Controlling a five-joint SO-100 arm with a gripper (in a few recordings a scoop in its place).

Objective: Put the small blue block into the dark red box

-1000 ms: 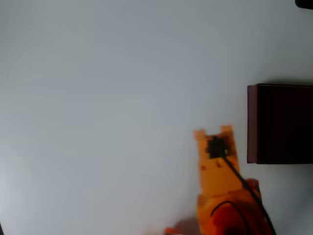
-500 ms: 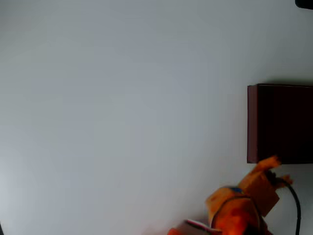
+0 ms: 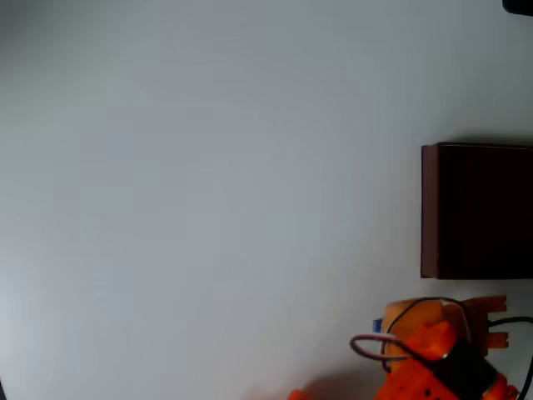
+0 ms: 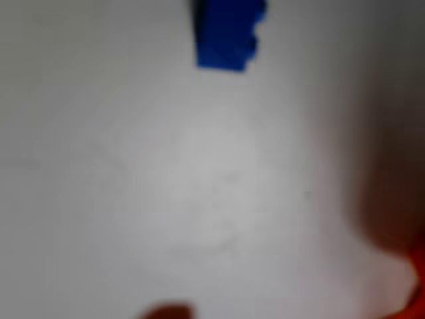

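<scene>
The small blue block with a bumpy edge lies on the pale table at the top of the blurred wrist view, with nothing gripping it. In the overhead view my orange gripper is at the bottom right and points right, just below the dark red box. Its two short tips stand apart with nothing between them, so it is open. A small blue patch shows at the arm's left edge; I cannot tell whether it is the block. The box has red-brown walls and a nearly black inside.
The pale table stretches bare to the left and far side of the overhead view. A black cable loops over the arm. An orange-red part of the arm sits at the wrist view's right edge.
The arm has swung from left of the box, down and to the right, and now lies below the box's near wall with the gripper pointing right.
</scene>
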